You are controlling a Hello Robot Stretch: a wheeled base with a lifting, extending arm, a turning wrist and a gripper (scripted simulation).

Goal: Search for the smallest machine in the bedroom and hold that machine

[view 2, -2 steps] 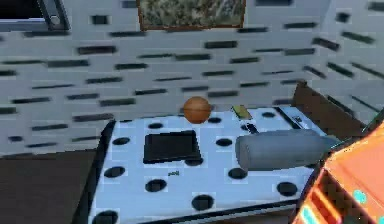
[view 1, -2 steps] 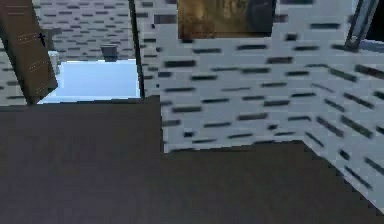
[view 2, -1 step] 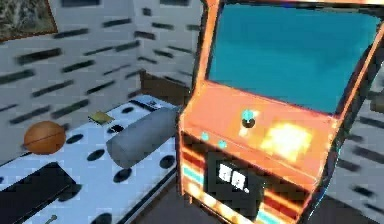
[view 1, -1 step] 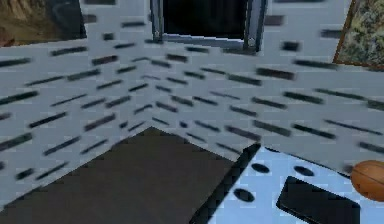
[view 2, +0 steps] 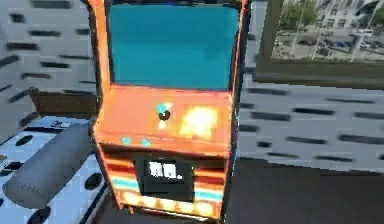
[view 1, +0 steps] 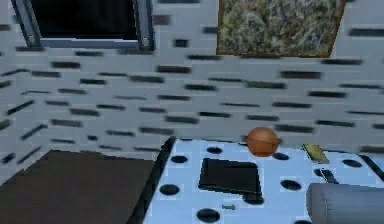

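A dark flat slab like a closed laptop (view 1: 230, 176) lies on the bed (view 1: 190, 165), which has a white cover with black dots. To its right, near the forward view's right edge, a small dark oblong thing (view 1: 327, 176) rests on the cover. A small yellowish flat thing (view 1: 316, 152) lies farther back. A tall orange arcade machine (view 2: 170, 120) with a teal screen stands against the brick wall in the arm side view, just right of the bed's corner (view 2: 30, 140).
An orange ball (view 1: 262, 141) sits at the bed's far edge. A grey bolster pillow (view 1: 345, 205) (view 2: 50, 172) lies on the bed. Dark floor (view 1: 70, 185) runs left of the bed. Windows (view 1: 85, 22) (view 2: 320, 40) and a painting (view 1: 280, 25) hang on the walls.
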